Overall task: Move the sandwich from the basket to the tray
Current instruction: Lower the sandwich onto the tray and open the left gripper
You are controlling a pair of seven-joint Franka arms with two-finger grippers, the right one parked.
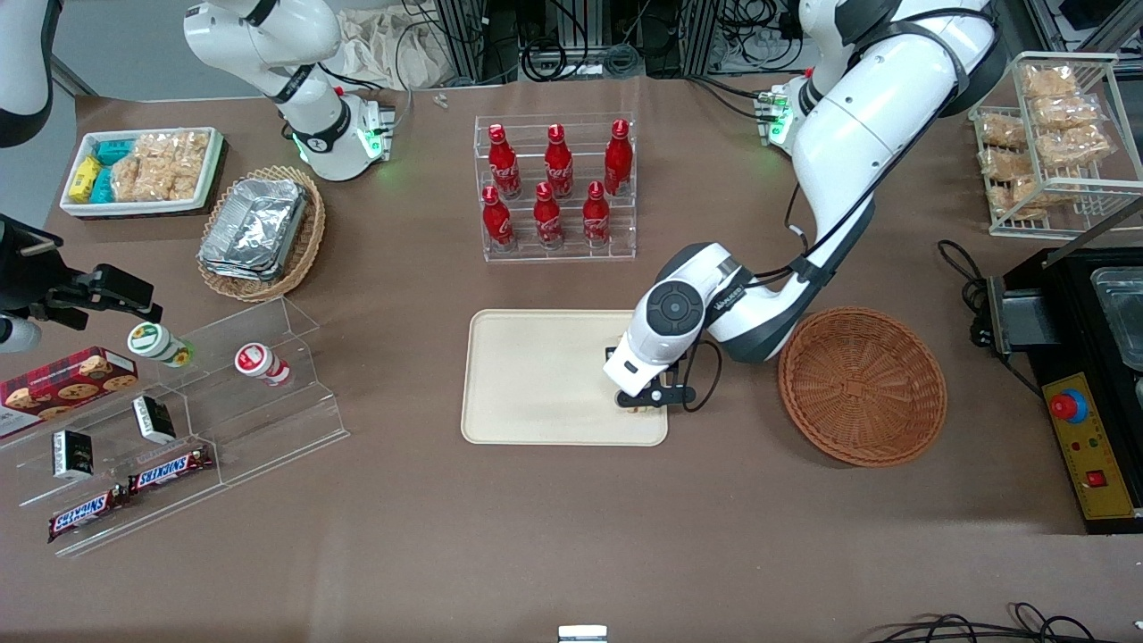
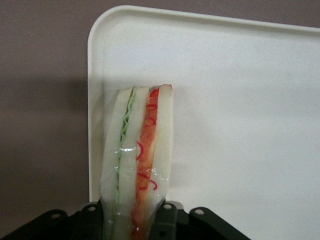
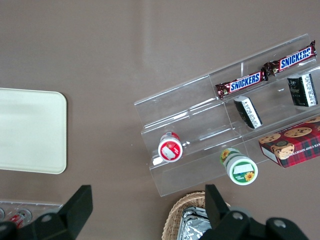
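Front view: gripper (image 1: 645, 399) low over the tray (image 1: 536, 379), at the tray's corner nearest the basket (image 1: 863, 386); basket sits on the counter (image 1: 571, 536) just beside the tray, with nothing in it. Sandwich (image 1: 636, 406) barely peeks out under the gripper. Left wrist view: jaws pinching the sandwich (image 2: 140, 160), wedge hanging over the tray (image 2: 240, 100) near its rim corner, green and red layers showing.

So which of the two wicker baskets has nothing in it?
The reddish-brown basket, beside the tray where the tool holds the sandwich. The tan basket holds foil containers.
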